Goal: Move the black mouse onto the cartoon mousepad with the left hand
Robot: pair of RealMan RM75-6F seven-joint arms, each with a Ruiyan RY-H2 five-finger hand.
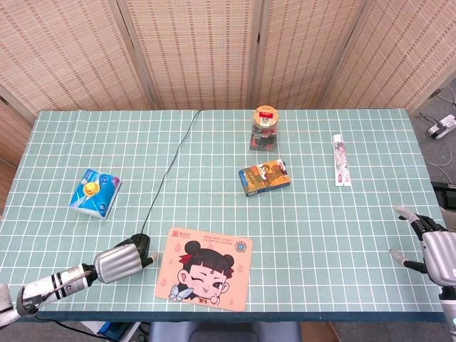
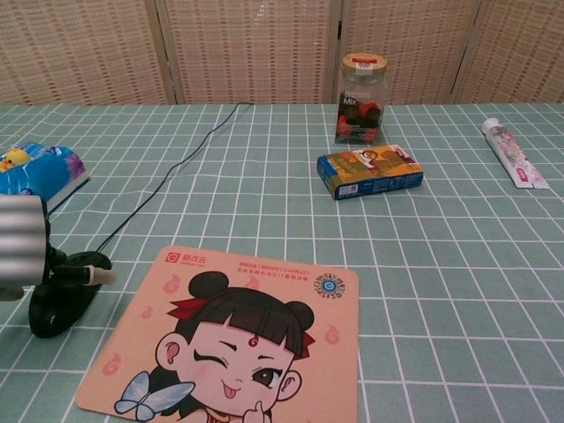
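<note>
Mouse (image 2: pixel 62 295) under left hand (image 1: pixel 122 261), fingers extended over it, beside mousepad (image 1: pixel 206 268).

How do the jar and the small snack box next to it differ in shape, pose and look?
The jar stands upright and is tall and see-through, with a gold lid and dark and red contents showing; the snack box lies flat and is low, opaque and printed in blue and orange. The jar is round, the snack box rectangular. The jar sits farther back on the table, the box nearer the robot. Both rest untouched on the green checked cloth, away from either hand.
</note>
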